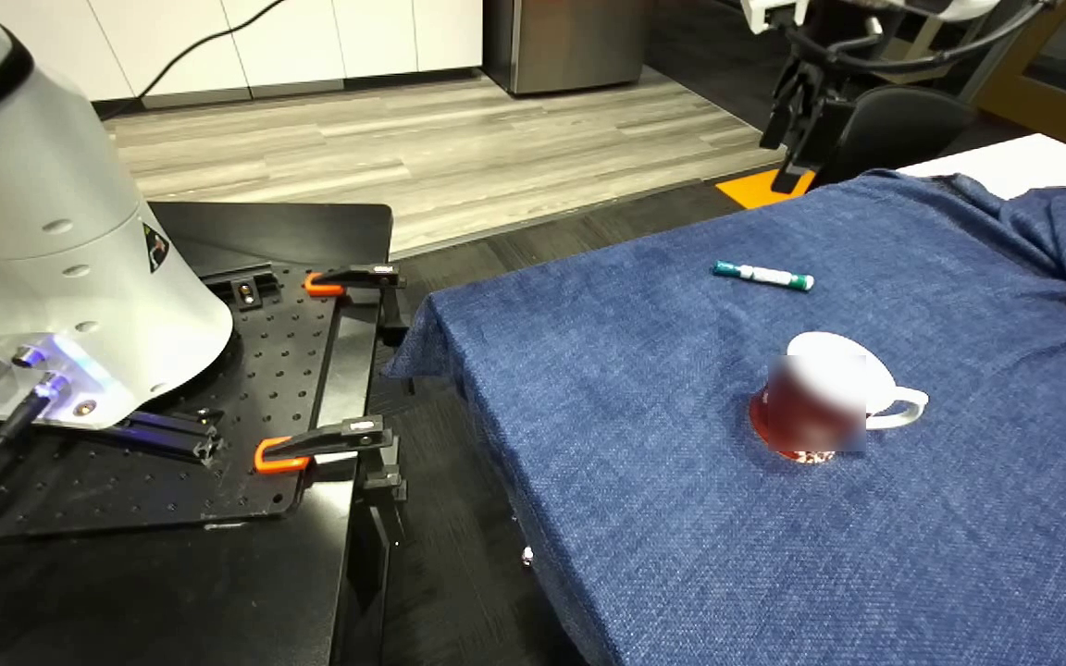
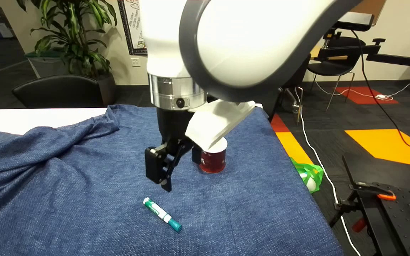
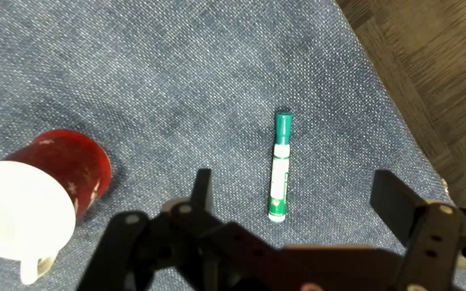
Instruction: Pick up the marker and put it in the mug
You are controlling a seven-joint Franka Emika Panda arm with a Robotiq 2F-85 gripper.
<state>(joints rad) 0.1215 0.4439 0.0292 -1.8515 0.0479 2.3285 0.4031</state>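
The marker, with a teal cap, white label and green end, lies flat on the blue cloth in both exterior views (image 1: 764,276) (image 2: 161,214) and in the wrist view (image 3: 280,169). The dark red mug with white inside stands upright in both exterior views (image 1: 811,407) (image 2: 213,160). It also shows at the left edge of the wrist view (image 3: 71,165), its white handle toward the bottom. My gripper (image 3: 293,180) is open and empty, above the cloth, with the marker seen between its fingers. It shows in both exterior views (image 1: 781,162) (image 2: 180,170), and in the second it partly hides the mug.
The blue cloth (image 1: 607,370) covers the table and is bunched in folds (image 2: 59,156) at one side. The table's edge shows at the upper right of the wrist view (image 3: 395,101). A black chair (image 2: 59,90) stands behind the table. Clamps (image 1: 339,444) hold the robot's base plate.
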